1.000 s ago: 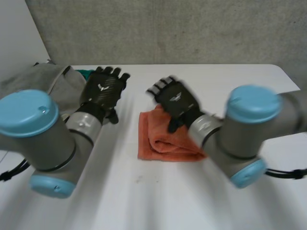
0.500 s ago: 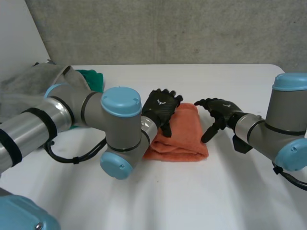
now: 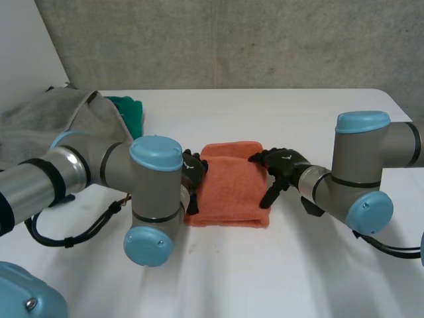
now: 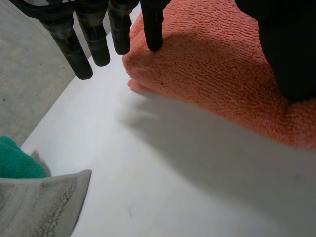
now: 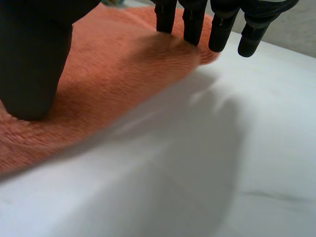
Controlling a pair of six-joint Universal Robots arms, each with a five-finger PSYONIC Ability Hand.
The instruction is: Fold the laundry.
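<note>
A folded orange towel (image 3: 228, 185) lies flat at the middle of the white table (image 3: 278, 278). My left hand (image 3: 193, 173) is at the towel's left edge, open, its straight fingers (image 4: 152, 29) touching the orange towel (image 4: 217, 64) near a far corner and its thumb resting on the cloth. My right hand (image 3: 278, 169) is at the towel's right edge, open too. Its fingertips (image 5: 166, 19) press the orange towel (image 5: 98, 79) and its thumb lies on top. Neither hand curls round the cloth.
A grey garment (image 3: 59, 122) is heaped at the table's far left, with a green cloth (image 3: 129, 109) beside it. Both also appear past my left hand: the grey garment (image 4: 42, 207) and the green cloth (image 4: 15, 160). A concrete wall stands behind the table.
Both hands have come down from above the table to the towel's two side edges. The left arm swung in across the front, and the towel now lies squarer between the hands.
</note>
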